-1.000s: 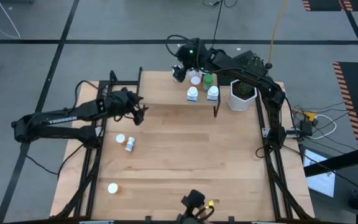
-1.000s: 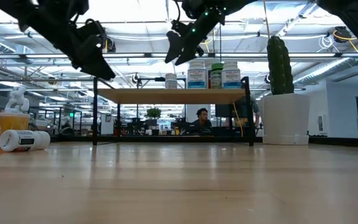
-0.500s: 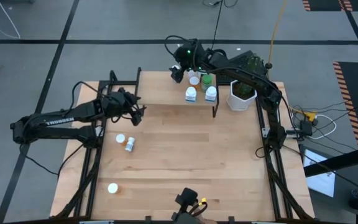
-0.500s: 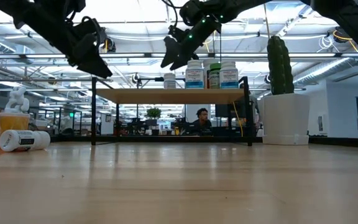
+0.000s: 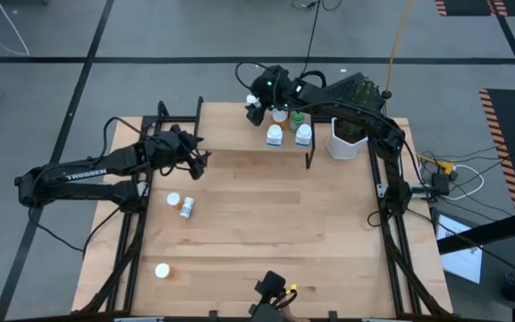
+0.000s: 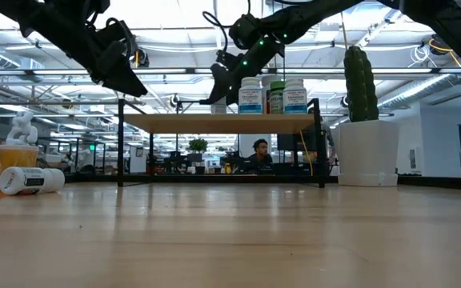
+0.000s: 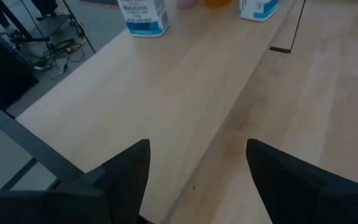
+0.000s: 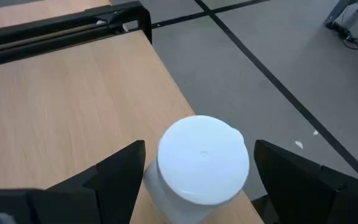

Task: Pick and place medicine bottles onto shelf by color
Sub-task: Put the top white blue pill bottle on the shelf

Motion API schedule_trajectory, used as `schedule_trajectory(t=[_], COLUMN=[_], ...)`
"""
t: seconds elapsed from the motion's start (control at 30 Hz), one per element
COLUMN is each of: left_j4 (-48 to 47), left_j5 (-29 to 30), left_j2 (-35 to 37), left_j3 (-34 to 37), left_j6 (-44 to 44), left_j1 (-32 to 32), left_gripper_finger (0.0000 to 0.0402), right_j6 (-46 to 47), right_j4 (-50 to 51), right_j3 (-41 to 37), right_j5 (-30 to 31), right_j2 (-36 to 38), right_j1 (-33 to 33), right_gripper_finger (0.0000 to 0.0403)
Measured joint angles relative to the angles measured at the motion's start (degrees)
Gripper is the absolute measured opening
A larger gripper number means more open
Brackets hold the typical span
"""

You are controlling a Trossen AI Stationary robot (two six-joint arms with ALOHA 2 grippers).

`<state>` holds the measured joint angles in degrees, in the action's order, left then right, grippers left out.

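Note:
The shelf (image 5: 235, 139) stands at the table's far side. On its right part stand two white medicine bottles (image 5: 275, 136) (image 5: 303, 134), with a green one (image 5: 298, 116) behind them. Another white-capped bottle (image 8: 202, 160) stands upright at the shelf's far edge. My right gripper (image 5: 256, 105) is open, with one finger on either side of this bottle; I see no touch. My left gripper (image 5: 199, 161) hangs open and empty over the shelf's left end (image 7: 166, 93). Three more bottles are on the table's left: one white (image 5: 173, 199), one orange (image 5: 187, 207), one white (image 5: 162, 269).
A white planter with a cactus (image 5: 347, 139) stands just right of the shelf. In the low view the orange bottle (image 6: 18, 156) stands upright and the white one (image 6: 30, 180) lies on its side. The middle and right of the tabletop (image 5: 284, 224) are bare wood.
My right gripper has come down toward the shelf's far edge, over the white bottle there, and has stayed open. That bottle has not moved.

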<state>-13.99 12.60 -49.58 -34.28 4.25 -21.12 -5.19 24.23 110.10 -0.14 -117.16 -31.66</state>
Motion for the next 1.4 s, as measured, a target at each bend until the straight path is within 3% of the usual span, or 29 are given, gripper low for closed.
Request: schedule_trajectory(t=[0.17,0.4,0.53,0.93,1.4], left_j4=[0.77,0.8,0.79,0.66,0.82], left_j5=[0.0,0.0,0.0,0.0,0.0], left_j2=[0.0,0.0,0.0,0.0,0.0], left_j3=[0.0,0.0,0.0,0.0,-0.02], left_j6=[1.3,1.49,1.49,1.45,1.47], left_j1=[0.0,-0.07,-0.07,-0.07,-0.07], left_gripper_finger=[0.0269,0.0269,0.0269,0.0269,0.0269], right_j6=[-1.62,-6.68,-9.73,-17.84,-21.03], right_j4=[-0.01,1.47,1.92,3.59,2.85], right_j3=[-0.01,-0.01,-0.01,-0.01,-0.01], right_j5=[0.0,-0.4,-5.01,-22.0,-25.66], right_j2=[0.03,0.76,0.96,0.9,0.85], right_j1=[0.0,-0.12,-0.42,-5.09,-6.13], right_gripper_finger=[0.027,0.02,0.0175,0.0186,0.0208])
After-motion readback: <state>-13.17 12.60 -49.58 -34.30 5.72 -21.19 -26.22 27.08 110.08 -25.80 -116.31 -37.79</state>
